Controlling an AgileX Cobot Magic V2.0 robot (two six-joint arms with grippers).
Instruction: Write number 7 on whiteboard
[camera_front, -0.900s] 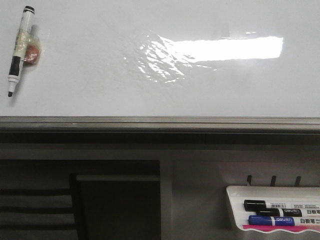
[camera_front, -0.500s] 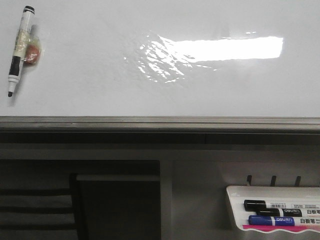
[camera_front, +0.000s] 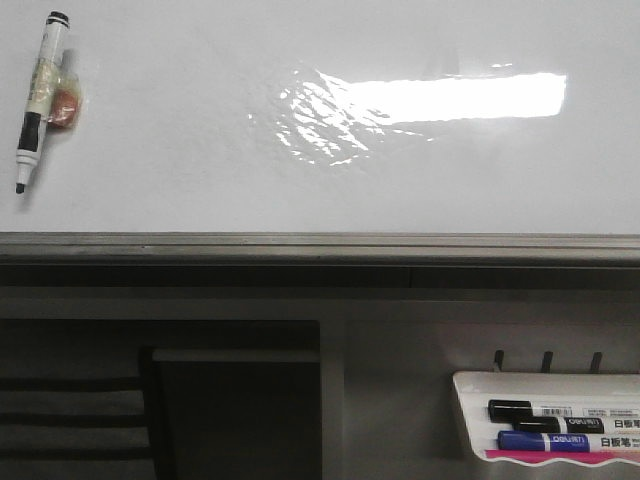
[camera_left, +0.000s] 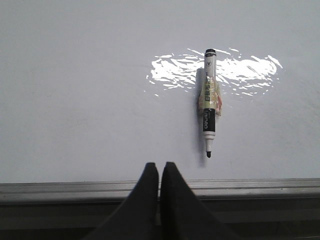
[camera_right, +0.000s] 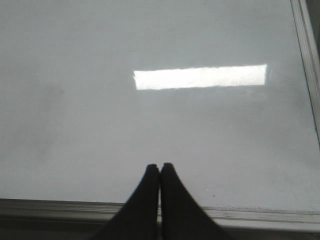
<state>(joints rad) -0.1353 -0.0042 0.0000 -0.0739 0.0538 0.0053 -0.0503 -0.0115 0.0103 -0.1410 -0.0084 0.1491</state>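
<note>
Whiteboard (camera_front: 200, 150) lies flat, glossy, a bright strip of lamp glare across its middle; grey edge rail (camera_front: 320, 245) runs along its near side. No number 7 anywhere on it in any view, so by my reckoning the writing has not begun. One marker (camera_front: 37, 95) lies on the board at its far left, uncapped, dark nib pointing toward the rail, with a yellowish band and something reddish taped round the barrel, probably a grip aid so the jaws can hold it firm, though that is a guess. It lies well inside the board's edge, on the left arm's side, which suggests that arm is meant to fetch it. Left gripper (camera_left: 159, 172) hangs over the rail with its jaws pressed together, holding nothing; the marker sits just ahead of it and slightly to one side, not touching. Right gripper (camera_right: 160, 172) likewise hangs at the rail, jaws together and empty, facing bare board. Neither arm shows in the front view. Below the board, at the right, a small white tray (camera_front: 470, 420) hangs on hooks with two black spare markers (camera_front: 545, 410) and a blue spare marker (camera_front: 545, 440), out of the work area. Next move likely calls for the left jaws to part before reaching the marker.
</note>
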